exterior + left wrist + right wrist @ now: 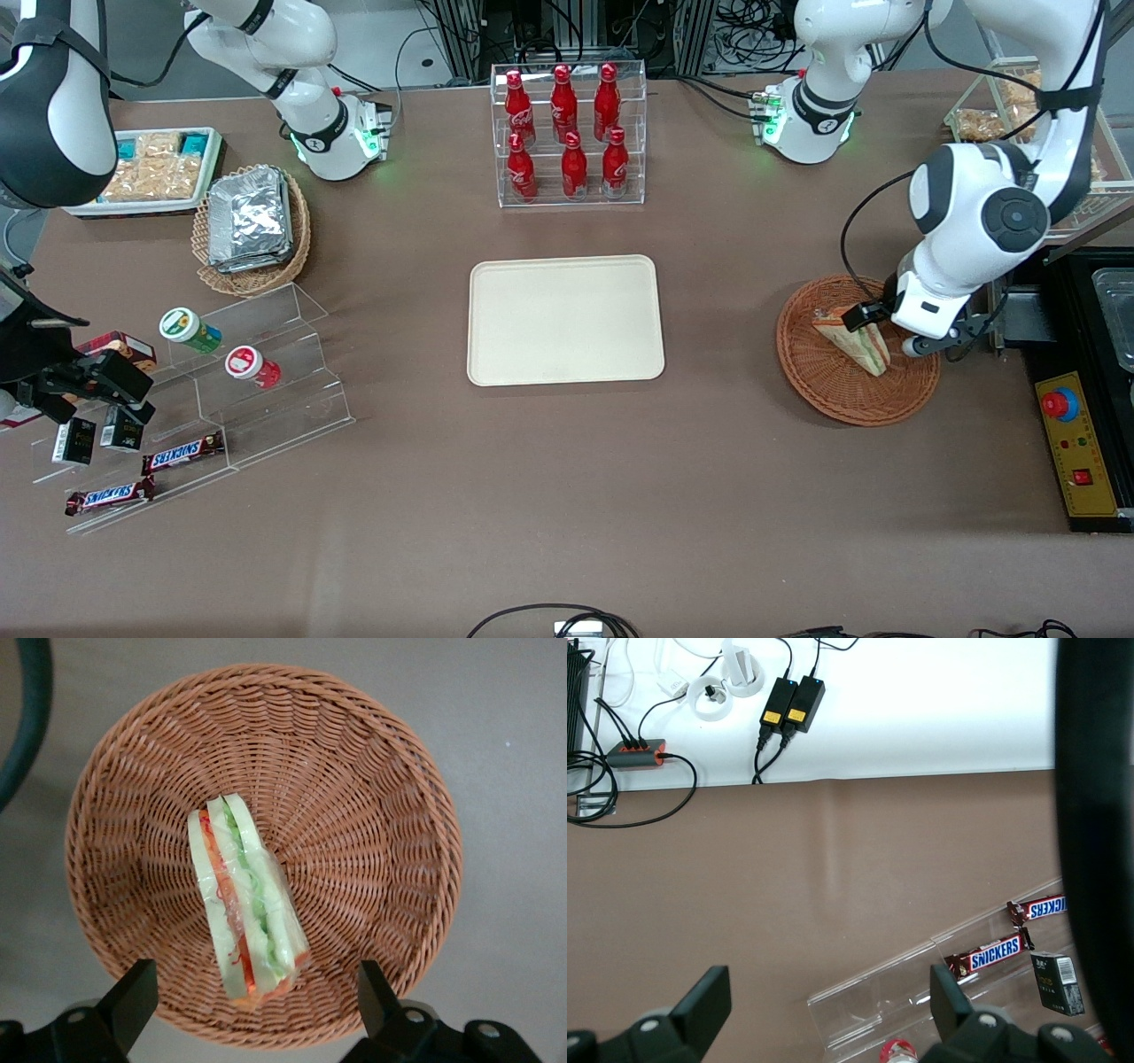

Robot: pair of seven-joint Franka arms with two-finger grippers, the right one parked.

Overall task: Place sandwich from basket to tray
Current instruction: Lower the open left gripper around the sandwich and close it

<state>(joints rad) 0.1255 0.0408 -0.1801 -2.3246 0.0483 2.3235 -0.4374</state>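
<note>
The sandwich (852, 342), a clear-wrapped wedge with white bread and green and orange filling, lies in the round reddish-brown wicker basket (846, 399) toward the working arm's end of the table. The left gripper (886, 332) hangs just above the basket, over the sandwich. In the left wrist view the gripper (255, 985) is open, its two black fingers spread wide to either side of the sandwich's (246, 904) broad end, not touching it; the basket (381, 806) fills that view. The cream tray (565, 319) lies bare at the table's middle.
A clear rack of red bottles (570, 133) stands farther from the camera than the tray. A tan basket of foil packets (252, 226), a white snack tray (155, 173) and an acrylic stand with cups and Snickers bars (221, 390) lie toward the parked arm's end. A black control box (1076, 443) sits beside the basket.
</note>
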